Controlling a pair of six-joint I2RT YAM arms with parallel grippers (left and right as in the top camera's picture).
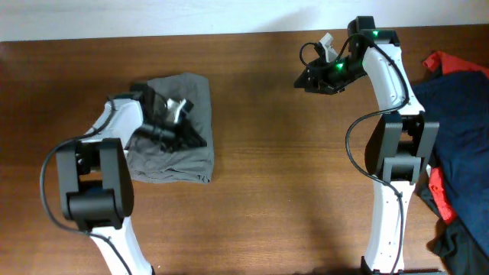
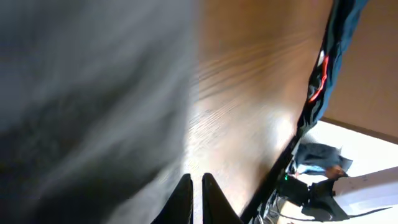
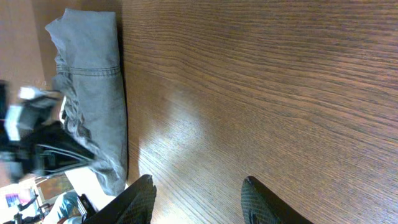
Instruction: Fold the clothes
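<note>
Your grey-olive clothes [image 1: 191, 156] lie as one folded bundle on the left part of the table [image 1: 275, 198], close to the far edge. The bundle has a roughly rectangular form, with a darker fold at its top and a neat lower edge. In the right wrist view you see the same bundle [image 3: 93, 87] from the side, with a stitched seam across it.

Your left end effector [image 2: 196, 202] is over the bundle, near its right side. Its two fingers stand nearly together, with only a thin slit between them, and nothing is caught in this slit. In the left wrist view the cloth [image 2: 87, 93] fills the left half as a grey blur, and the fingertips are just past its edge, over bare wood. I cannot tell whether the fingers touch the cloth.

Your right end effector [image 3: 199, 202] is well apart from the bundle, over the far right part of the table. Its fingers are spread to a medium width, and between them only bare wood shows. It holds nothing.

At the right edge of the table a navy blue garment [image 1: 462, 122] lies in a heap, with a red cloth [image 1: 438, 63] showing beside it.
</note>
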